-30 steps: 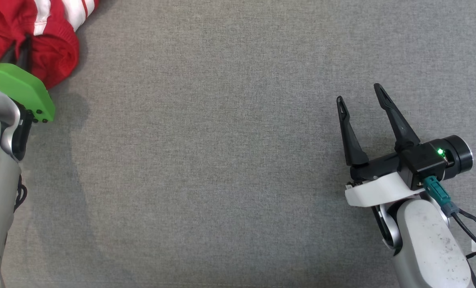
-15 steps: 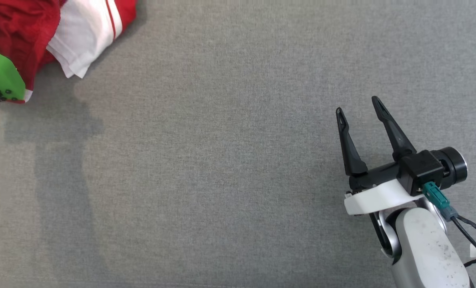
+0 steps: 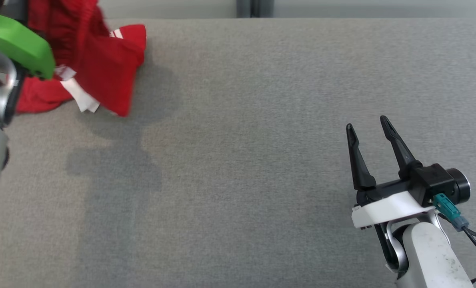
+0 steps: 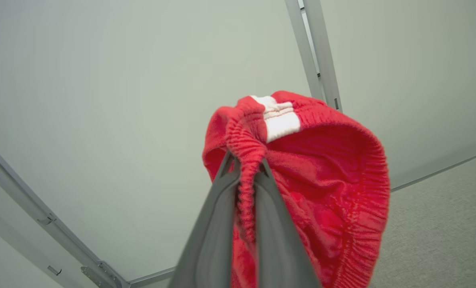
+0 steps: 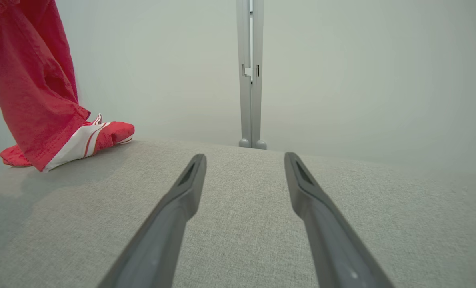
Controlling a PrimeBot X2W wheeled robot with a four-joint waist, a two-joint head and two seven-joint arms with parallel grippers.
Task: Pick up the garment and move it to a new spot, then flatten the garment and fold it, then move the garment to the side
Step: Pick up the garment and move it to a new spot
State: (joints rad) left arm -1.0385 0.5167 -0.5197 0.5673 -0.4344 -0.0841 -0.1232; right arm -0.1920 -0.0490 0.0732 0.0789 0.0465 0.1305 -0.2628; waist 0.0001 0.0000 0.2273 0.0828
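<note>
The garment (image 3: pixel 102 72) is red knit cloth with white stripes. In the left wrist view my left gripper (image 4: pixel 246 160) is shut on its ribbed red hem, and the garment (image 4: pixel 322 168) bunches over the fingertips. It hangs from that grip at the table's far left, its lower end (image 5: pixel 82 140) trailing on the grey surface. The green wrist cover (image 3: pixel 18 44) of my left arm shows in the head view, but the fingertips are out of frame. My right gripper (image 3: pixel 366 123) stands open near the right front, well apart from the cloth, with nothing between its fingers (image 5: pixel 174 208).
The grey fabric table (image 3: pixel 238 160) stretches bare between the two arms. Its back edge meets a pale wall with an upright metal post (image 5: pixel 250 80). The cloth casts a shadow (image 3: pixel 114 160) on the left part of the surface.
The head camera has tilted up, bringing the table's back edge into view. My left arm has raised the garment, so it now hangs instead of lying bunched. The right gripper stays open.
</note>
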